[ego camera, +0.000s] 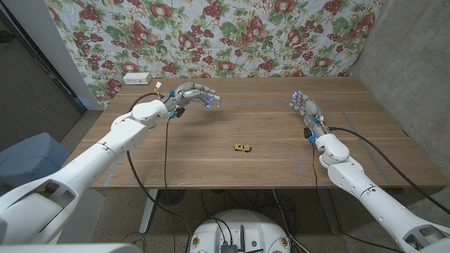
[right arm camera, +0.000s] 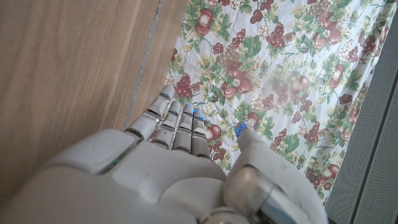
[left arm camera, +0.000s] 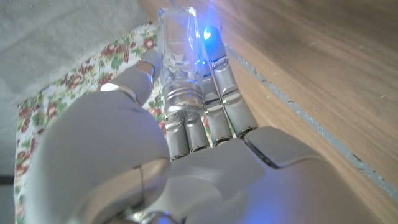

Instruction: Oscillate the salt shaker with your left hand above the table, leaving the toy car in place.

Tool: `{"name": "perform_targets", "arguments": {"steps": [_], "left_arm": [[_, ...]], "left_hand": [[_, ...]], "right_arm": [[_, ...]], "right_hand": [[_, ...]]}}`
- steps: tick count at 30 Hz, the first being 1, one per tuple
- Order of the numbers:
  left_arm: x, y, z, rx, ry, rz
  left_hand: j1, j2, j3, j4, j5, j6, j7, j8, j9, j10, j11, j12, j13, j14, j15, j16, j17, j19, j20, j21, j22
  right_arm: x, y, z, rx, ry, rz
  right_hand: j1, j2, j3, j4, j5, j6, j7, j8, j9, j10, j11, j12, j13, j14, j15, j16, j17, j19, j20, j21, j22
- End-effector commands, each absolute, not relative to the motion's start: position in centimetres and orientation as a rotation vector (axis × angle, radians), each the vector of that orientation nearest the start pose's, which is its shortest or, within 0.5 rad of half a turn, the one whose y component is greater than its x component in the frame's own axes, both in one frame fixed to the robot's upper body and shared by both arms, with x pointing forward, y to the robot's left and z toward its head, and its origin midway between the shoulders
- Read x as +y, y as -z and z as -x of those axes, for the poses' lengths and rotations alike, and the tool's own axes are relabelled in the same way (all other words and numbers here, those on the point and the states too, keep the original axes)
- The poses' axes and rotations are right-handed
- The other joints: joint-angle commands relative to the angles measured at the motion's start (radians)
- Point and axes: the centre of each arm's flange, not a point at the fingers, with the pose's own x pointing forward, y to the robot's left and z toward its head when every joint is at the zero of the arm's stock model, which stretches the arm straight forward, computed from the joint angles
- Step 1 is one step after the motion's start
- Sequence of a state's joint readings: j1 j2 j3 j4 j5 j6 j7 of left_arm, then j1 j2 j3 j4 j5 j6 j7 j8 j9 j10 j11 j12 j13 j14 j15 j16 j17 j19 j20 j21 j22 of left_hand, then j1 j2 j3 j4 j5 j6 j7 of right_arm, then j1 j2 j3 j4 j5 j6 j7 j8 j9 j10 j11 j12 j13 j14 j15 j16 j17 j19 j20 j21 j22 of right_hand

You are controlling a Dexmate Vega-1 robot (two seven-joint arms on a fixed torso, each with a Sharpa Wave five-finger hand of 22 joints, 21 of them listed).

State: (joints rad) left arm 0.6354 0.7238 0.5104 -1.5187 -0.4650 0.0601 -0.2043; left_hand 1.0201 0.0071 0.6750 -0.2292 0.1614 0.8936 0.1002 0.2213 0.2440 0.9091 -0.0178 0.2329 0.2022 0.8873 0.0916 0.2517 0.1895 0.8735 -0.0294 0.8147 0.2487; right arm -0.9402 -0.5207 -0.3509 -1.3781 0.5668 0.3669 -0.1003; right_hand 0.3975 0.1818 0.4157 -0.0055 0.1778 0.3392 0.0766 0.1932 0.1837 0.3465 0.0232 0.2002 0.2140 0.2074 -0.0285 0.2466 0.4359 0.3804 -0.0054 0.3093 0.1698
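Salt shaker (left arm camera: 178, 56) lies along fingers (left arm camera: 214, 102)

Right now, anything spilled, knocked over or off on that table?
Nothing stands out. The left hand holds the salt shaker above the table, no spill visible. The toy car sits near the table's middle. The right hand is open, holding nothing.

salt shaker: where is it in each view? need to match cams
Head view: salt shaker in the left hand, upper left of centre, above the table.
Left wrist view: upper centre, between thumb and fingers.
Right wrist view: not seen.
Shared landmark: floral cloth.
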Motion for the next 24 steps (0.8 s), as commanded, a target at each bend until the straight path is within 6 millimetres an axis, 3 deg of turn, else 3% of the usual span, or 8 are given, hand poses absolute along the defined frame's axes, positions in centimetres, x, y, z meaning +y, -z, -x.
{"name": "perform_targets", "arguments": {"steps": [1,24], "left_arm": [[24.26,-7.0,-64.22,-0.34,0.514,-0.65],[25.12,-6.87,-63.78,-0.443,0.419,-0.583]], "left_hand": [[0.174,0.173,0.054,0.058,0.007,0.01,0.0,-0.003,0.002,0.011,-0.001,0.001,0.004,0.303,-0.33,0.004,0.002,0.056,-0.17,0.009,0.005],[0.176,0.171,0.054,0.057,0.007,0.013,-0.001,-0.005,0.004,0.015,-0.001,-0.002,0.006,0.305,-0.33,-0.002,0.001,0.047,-0.169,0.025,0.006]], "right_arm": [[-29.36,4.88,-62.76,-0.652,-0.104,-0.021],[-29.38,4.68,-62.98,-0.649,-0.106,-0.016]], "right_hand": [[-0.008,-0.002,0.005,0.001,0.0,0.009,0.001,0.003,0.004,0.007,-0.002,0.007,0.002,0.003,0.001,0.002,0.0,0.006,0.002,-0.002,0.003],[-0.013,-0.002,0.007,-0.002,-0.001,0.008,0.001,0.003,0.003,0.007,-0.001,0.007,0.002,0.003,0.0,0.003,-0.002,0.011,0.003,-0.013,0.003]]}}
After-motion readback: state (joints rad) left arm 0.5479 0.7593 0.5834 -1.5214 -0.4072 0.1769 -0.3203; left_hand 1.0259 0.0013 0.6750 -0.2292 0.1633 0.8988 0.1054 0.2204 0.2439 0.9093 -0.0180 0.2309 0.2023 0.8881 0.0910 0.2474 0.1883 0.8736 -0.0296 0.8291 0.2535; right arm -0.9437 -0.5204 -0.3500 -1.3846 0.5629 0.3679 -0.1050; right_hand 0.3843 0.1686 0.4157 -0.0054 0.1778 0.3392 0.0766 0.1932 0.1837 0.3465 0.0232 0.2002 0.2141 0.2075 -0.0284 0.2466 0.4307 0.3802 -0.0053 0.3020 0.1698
